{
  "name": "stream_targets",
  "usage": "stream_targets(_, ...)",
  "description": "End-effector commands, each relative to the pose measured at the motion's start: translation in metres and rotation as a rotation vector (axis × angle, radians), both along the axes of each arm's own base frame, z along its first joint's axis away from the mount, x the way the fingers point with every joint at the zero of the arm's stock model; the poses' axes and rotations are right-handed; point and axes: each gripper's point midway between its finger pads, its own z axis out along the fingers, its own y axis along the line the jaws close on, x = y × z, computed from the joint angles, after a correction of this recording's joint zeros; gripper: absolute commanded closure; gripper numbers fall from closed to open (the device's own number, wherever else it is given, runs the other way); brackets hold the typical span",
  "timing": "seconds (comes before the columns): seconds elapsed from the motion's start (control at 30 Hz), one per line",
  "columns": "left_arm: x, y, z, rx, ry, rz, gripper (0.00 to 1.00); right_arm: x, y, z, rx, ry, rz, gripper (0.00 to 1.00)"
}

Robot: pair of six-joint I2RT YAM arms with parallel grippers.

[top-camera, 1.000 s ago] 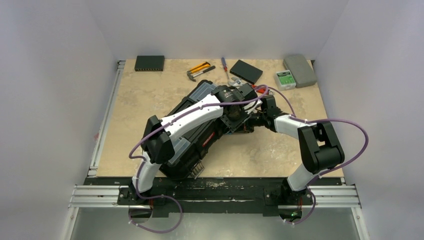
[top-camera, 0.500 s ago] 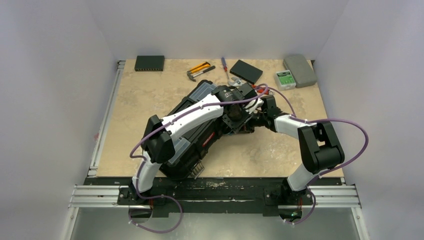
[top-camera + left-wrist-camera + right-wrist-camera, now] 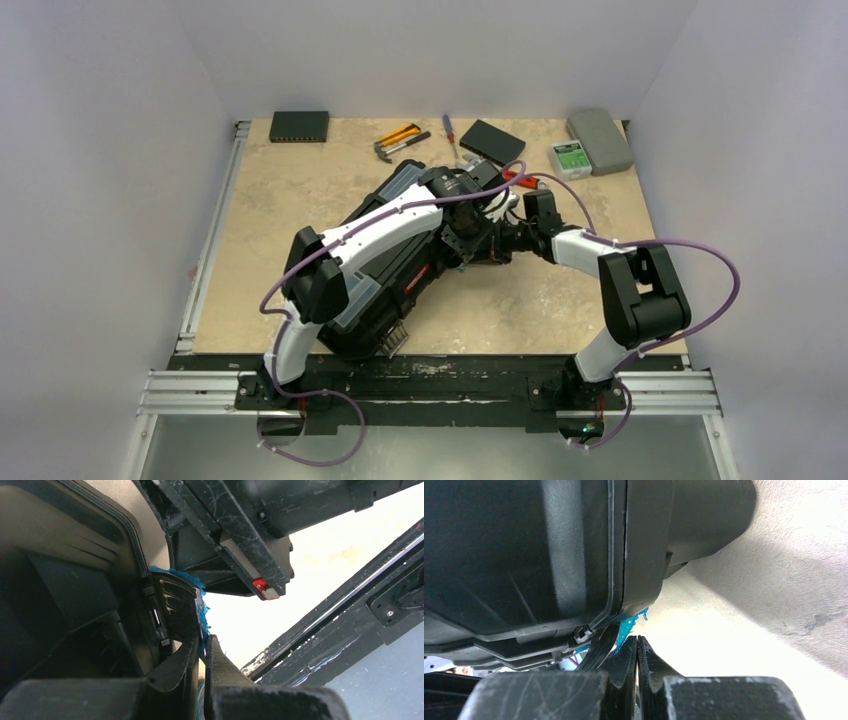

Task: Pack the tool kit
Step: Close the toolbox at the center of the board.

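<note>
We see the tool kit [image 3: 398, 192] lying slantwise in the middle of the table [image 3: 290, 210], partly under the left arm. The left gripper [image 3: 204, 642] is at its far right end, with its two fingers closed on a black edge of the kit. The right gripper [image 3: 637, 642] is closed too, its tips close under the kit's side. A hammer [image 3: 400, 141] and a screwdriver [image 3: 449, 128] lie behind the kit, apart from it
</note>
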Motion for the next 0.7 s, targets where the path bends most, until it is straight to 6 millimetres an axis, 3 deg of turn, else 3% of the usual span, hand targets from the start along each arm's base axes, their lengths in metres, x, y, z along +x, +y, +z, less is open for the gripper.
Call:
stream_targets(0.0, 0.014, 0.01, 0.021, -0.04, -0.045, 0.012, 1.0, 0.007, -0.005, 0.014, 0.007, -0.072, -0.024, 1.0)
stream_targets(0.23, 0.016, 0.017, 0.023, -0.016, -0.058, 0.022, 1.0, 0.009, -0.001, 0.02, 0.044, -0.067, -0.03, 1.0)
stream_targets(0.37, 0.016, 0.017, 0.038, -0.072, -0.05, 0.035, 1.0, 0.009, -0.011, 0.016, 0.005, -0.071, -0.065, 1.0)
stream_targets(0.5, 0.013, 0.013, 0.058, -0.126, -0.047, 0.03, 1.0, 0.01, -0.038, 0.007, -0.035, -0.092, -0.228, 0.74)
stream_targets(0.6, 0.013, 0.014, 0.064, -0.124, -0.056, 0.03, 1.0, 0.01, -0.056, -0.004, -0.125, -0.112, -0.318, 0.71)
stream_targets(0.67, 0.014, 0.015, 0.068, -0.127, -0.06, 0.031, 1.0, 0.007, -0.055, -0.006, -0.104, -0.118, -0.329, 0.71)
